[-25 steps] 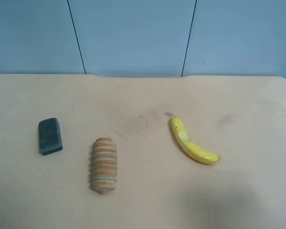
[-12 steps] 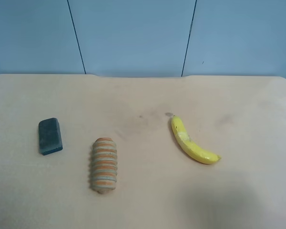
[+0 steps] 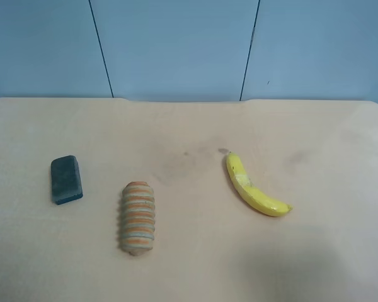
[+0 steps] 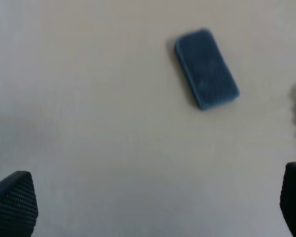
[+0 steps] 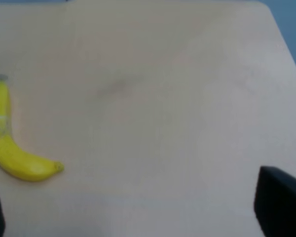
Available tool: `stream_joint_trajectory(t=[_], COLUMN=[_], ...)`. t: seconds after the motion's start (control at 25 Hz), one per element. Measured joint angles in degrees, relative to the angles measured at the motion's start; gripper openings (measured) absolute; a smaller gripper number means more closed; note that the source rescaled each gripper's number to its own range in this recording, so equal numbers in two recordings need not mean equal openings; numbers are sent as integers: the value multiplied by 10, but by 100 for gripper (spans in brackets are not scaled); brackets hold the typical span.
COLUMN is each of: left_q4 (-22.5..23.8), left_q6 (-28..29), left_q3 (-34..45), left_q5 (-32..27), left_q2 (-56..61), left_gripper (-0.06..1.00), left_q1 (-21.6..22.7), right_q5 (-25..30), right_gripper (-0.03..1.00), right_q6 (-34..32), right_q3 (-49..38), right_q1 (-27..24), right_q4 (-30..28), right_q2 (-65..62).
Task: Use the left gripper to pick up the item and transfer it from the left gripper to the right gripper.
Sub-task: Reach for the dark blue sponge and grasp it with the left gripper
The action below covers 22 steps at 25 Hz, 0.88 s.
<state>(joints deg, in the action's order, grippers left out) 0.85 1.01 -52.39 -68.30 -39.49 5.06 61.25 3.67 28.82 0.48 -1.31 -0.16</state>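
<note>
You get soft even light, faint broad shadow just in front of the banana point(image 3: 249, 189), both wrist views blurred.

Pale table point(image 3: 189, 126); behind it a blue panelled wall point(image 3: 176, 50) with dark seams; light seems soft, even.

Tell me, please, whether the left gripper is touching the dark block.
Apart. The left wrist view shows the dark block lying on the table, with bare tabletop between it and the open left gripper.
</note>
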Motion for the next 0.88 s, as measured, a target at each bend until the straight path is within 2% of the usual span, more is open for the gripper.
stream_joint_trajectory(t=[0.32, 0.68, 0.88], left_q4=[-9, 25, 29], left_q6=[109, 282, 341], left_q3=[-34, -34, -34], left_q5=[35, 113, 164], left_q2=[-198, -375, -456], left_gripper=[100, 100, 100], left_q1=[-6, -123, -157], right_q5=[0, 0, 0], right_gripper=[100, 100, 100], right_q6=[0, 0, 0], right_q3=[0, 0, 0], right_q1=[0, 0, 0], right_q4=[0, 0, 0], right_q2=[0, 0, 0])
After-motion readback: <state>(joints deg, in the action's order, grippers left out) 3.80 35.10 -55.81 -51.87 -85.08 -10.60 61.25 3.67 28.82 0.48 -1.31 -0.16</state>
